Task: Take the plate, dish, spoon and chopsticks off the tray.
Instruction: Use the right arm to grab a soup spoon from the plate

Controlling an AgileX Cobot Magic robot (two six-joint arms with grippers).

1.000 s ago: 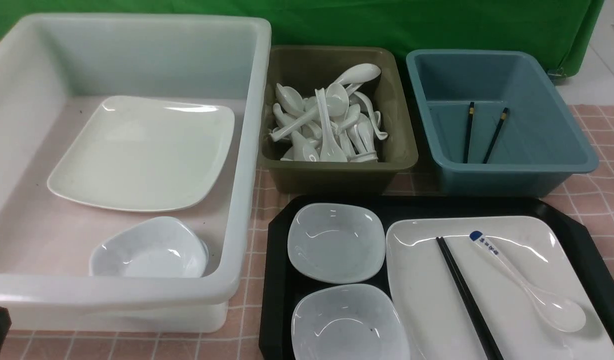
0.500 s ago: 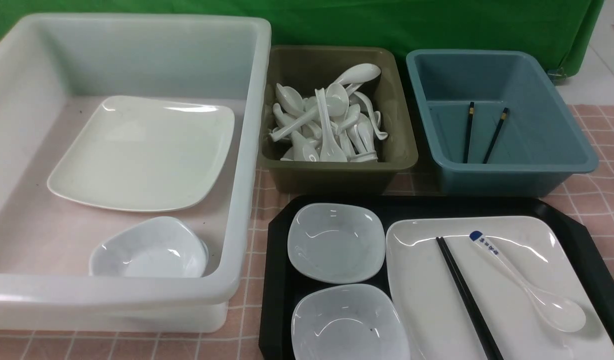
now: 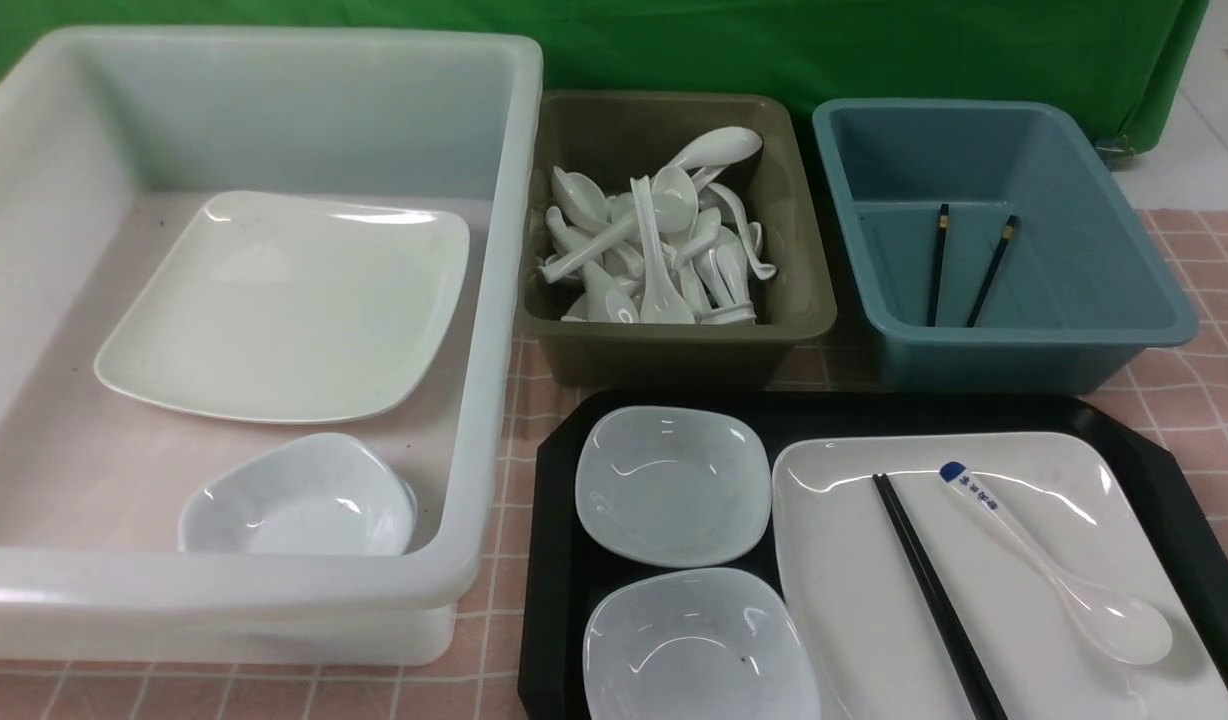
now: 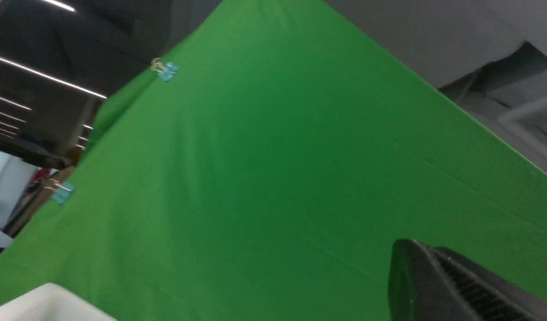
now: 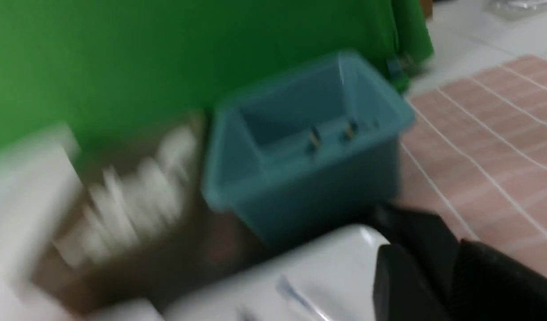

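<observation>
Left fingers [image 4: 451, 285] gone from front view, closed; right fingers [image 5: 411, 285] blurred

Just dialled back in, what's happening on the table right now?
Nothing is being handled yet. The large black plastic tray holds everything: two small white square dishes, plus the big square white plate with the thin black chopsticks and the blue-tipped white spoon lying on it. Neither arm shows in the front view.
</observation>
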